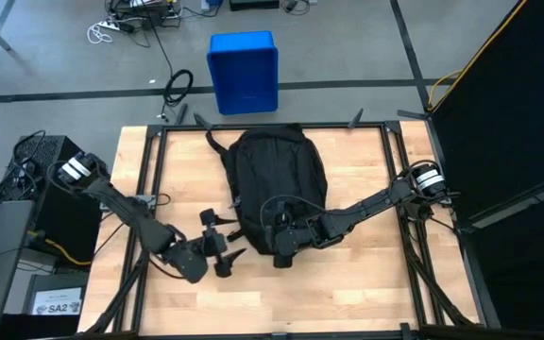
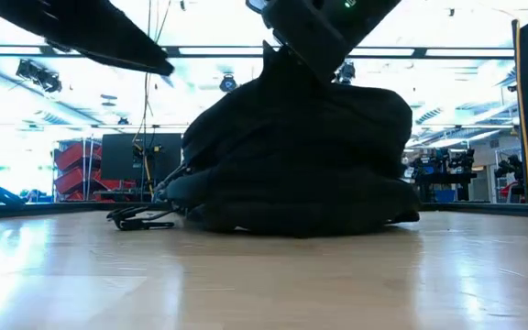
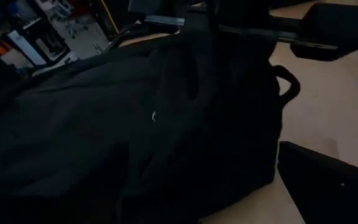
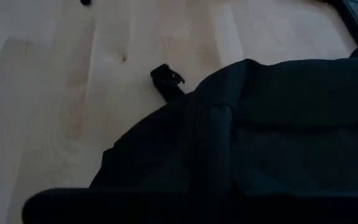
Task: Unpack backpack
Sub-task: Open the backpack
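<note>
While the left gripper (image 1: 223, 247) gapes empty beside the backpack (image 1: 277, 179), the right gripper (image 1: 280, 247) sits closed on its fabric; only the high view shows a blue bin (image 1: 243, 72) beyond the table (image 1: 366, 274).

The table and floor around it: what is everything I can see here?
backpack: one, black, lying in the middle of the table
table: one, light wood with a dark frame
bin: one, blue, on the floor beyond the table's far edge
cables: several, black, on the floor beside the bin
left gripper: one, dark, open, beside the backpack's near left corner
right gripper: one, dark, shut, at the backpack's near end
</note>
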You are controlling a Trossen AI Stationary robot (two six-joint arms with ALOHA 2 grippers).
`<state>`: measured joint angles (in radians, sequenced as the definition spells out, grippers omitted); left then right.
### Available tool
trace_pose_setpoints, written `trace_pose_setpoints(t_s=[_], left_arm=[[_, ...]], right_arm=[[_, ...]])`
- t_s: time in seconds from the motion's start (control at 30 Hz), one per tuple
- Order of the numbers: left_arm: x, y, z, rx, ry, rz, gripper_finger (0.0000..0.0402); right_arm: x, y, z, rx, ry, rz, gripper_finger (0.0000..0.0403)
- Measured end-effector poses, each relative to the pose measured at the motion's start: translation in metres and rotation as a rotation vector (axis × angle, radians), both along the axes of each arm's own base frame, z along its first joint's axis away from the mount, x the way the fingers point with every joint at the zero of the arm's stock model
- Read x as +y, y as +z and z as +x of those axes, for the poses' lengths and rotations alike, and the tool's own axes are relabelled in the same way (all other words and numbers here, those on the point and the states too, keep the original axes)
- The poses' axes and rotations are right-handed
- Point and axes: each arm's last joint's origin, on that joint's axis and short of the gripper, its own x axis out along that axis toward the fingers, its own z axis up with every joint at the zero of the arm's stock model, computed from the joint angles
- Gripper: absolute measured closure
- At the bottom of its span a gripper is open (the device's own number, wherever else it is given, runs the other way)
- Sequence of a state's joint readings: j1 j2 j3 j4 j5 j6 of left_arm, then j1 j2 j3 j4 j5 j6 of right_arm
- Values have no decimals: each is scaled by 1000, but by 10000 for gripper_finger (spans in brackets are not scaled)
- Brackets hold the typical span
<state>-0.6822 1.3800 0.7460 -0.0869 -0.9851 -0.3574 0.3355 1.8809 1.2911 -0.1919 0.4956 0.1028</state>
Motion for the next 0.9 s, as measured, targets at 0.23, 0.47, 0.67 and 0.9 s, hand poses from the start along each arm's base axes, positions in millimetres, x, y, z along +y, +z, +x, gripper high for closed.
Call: trace_pose_setpoints(t_s=[0.23,0.47,0.67,0.9], left_arm=[[7,-20,-13,30,91,-88,28],[19,-48,-28,40,154,-142,28],[25,-63,-34,2,165,-203,28],[28,-69,-35,-25,152,-220,28]], right_arm=[[1,6,4,-76,-13,15,399],[4,11,5,-113,5,12,402],[9,15,6,-155,29,6,402],[12,17,5,-167,47,4,403]])
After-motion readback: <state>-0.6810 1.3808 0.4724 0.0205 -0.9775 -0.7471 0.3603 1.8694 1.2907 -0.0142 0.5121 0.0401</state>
